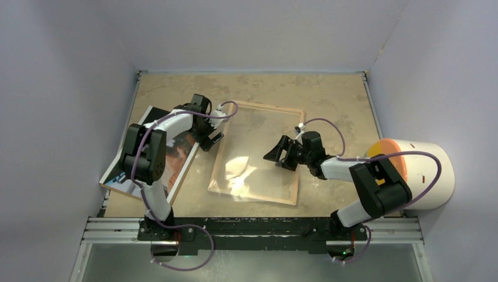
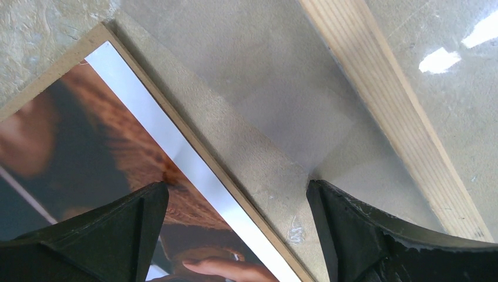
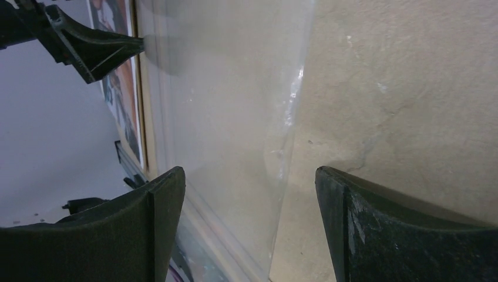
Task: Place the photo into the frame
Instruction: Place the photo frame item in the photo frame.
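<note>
Photo outside the frame, both claws gaping.
I see the glossy dark photo [image 1: 181, 151], orange-brown patches and thin white border, flat on a brown board [image 2: 56, 71] at nine o'clock of the light-wood rectangular frame [image 1: 258, 106]; left gripper [image 1: 212, 137] and right gripper [image 1: 275, 154] spread wide, empty.

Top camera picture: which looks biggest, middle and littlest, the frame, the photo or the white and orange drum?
1. The frame: biggest.
2 and 3. The photo and the white and orange drum look about alike. The left arm hides part of the photo, so I won't rank them.
</note>
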